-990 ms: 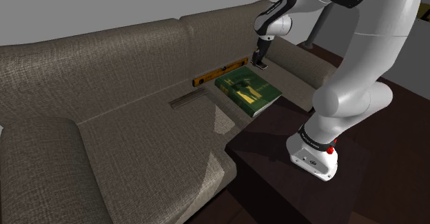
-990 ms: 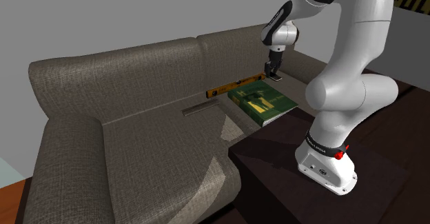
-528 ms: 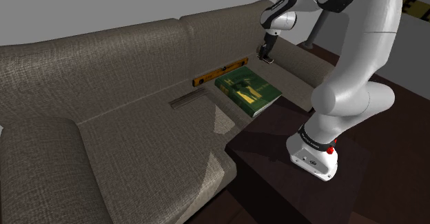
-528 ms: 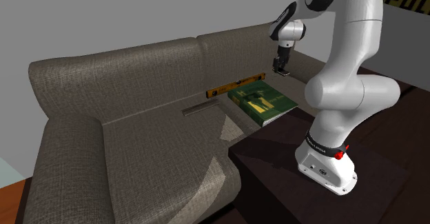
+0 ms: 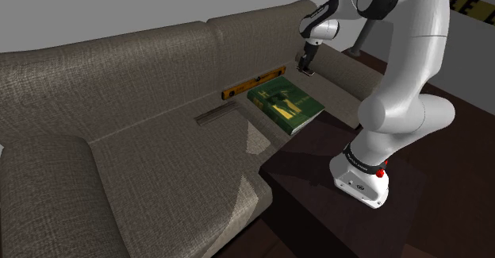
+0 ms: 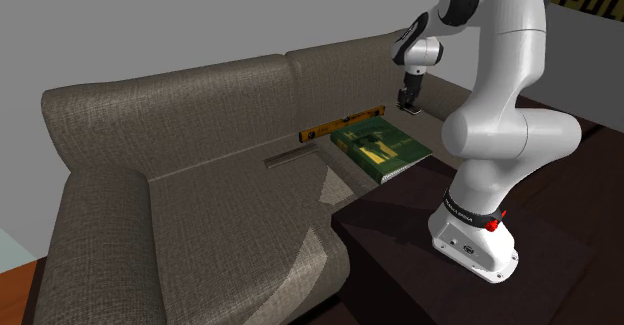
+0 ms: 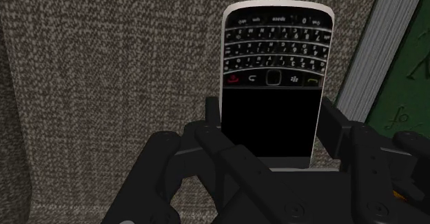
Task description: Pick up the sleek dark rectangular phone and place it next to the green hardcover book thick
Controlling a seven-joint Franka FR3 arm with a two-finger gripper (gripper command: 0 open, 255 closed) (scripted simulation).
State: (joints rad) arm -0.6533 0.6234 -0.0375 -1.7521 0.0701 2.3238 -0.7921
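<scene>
In the shoulder view, the white arm is reaching over the grey-brown sofa from its dark stand. The end effector is hanging above the seat cushion, pinching the phone, which is roughly flat, face up. The green book is lying flat on the seat at about 7 o'clock from the end effector. An orange level is resting along the seat's back edge at 10 o'clock from the book, and a flat grey strip is lying at 9 o'clock from the book.

In the second exterior view, the end effector is holding the phone off the sofa, at 1 o'clock from the book.

In the wrist view, the two black fingers are clamping the phone by its long edges at the dark screen half. Its long axis is running up the picture, and the keypad end is pointing away from the hand. The book's pale page edge is showing just beside the phone.
</scene>
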